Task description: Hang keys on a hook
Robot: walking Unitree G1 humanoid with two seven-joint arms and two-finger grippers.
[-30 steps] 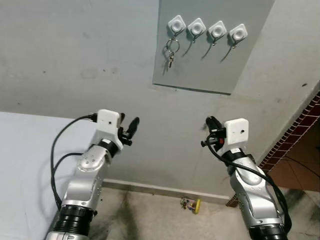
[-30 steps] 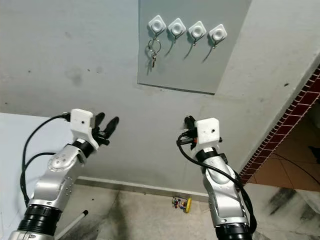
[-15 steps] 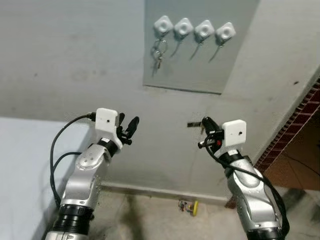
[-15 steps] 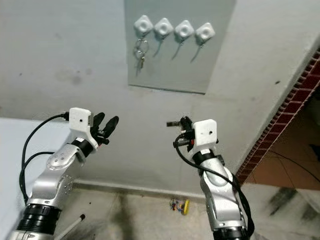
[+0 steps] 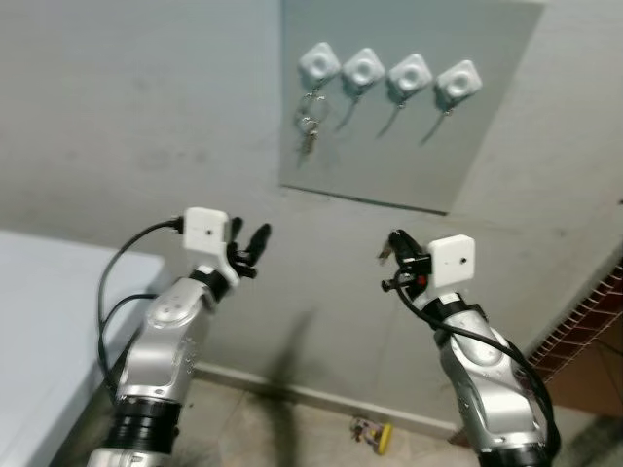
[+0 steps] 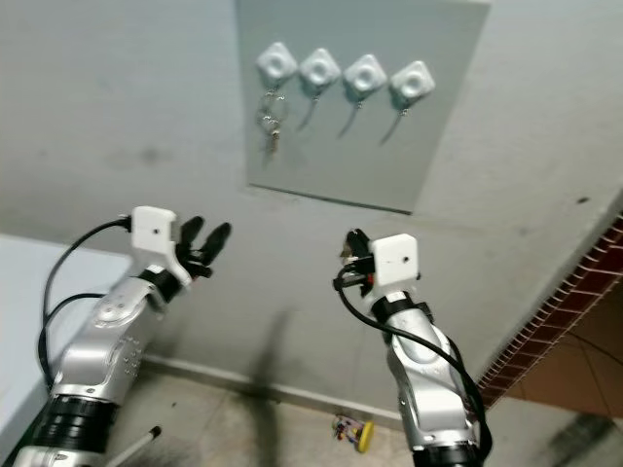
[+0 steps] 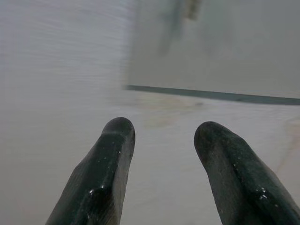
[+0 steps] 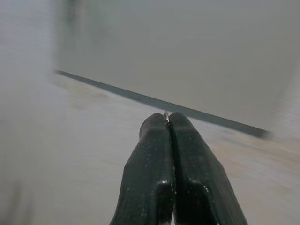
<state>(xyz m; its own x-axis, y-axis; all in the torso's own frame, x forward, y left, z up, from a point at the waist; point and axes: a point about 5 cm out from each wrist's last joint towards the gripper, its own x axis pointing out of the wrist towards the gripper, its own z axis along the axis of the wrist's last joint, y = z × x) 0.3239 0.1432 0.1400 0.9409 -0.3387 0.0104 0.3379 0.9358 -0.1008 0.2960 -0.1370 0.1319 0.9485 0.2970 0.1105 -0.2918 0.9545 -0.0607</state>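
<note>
I'm seeing four white hooks (image 5: pixel 389 74) on grey panel (image 5: pixel 467 156); one key bunch (image 5: pixel 308 125) hanging from leftmost; left end effector (image 7: pixel 161 140) gaping empty; right end effector (image 8: pixel 167 123) pinching keys.

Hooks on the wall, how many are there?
4, in a row on the grey panel: the leftmost hook holds keys, then the second, third and rightmost, all bare.
</note>
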